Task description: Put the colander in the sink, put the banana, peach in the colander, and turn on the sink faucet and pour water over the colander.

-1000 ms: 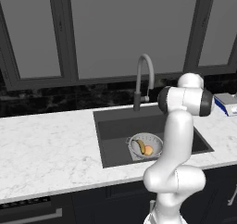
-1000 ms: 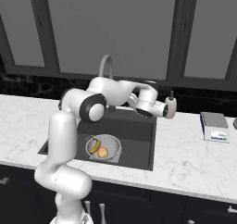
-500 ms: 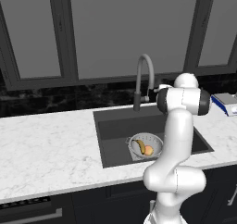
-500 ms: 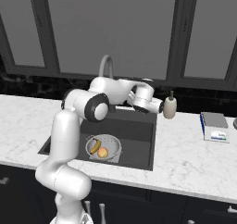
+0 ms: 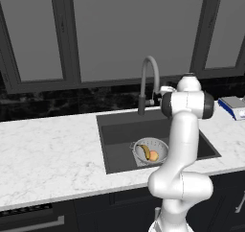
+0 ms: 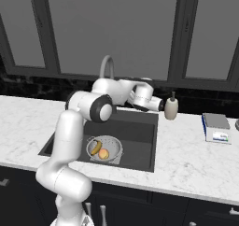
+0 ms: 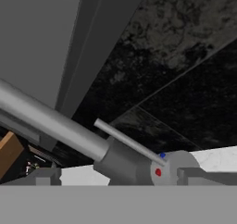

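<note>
The arm reaches over the sink (image 6: 140, 141) toward the back wall, its gripper (image 7: 115, 174) wide open at the faucet (image 7: 69, 130) base, fingertips either side of the thin lever. Below and behind it, the colander (image 6: 103, 149) sits in the basin holding the banana (image 6: 96, 147) and peach (image 6: 103, 153).

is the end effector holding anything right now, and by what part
Nothing is held. In the hand view the end effector sits at the sink faucet base with fingers apart, its thin lever between them untouched.
</note>
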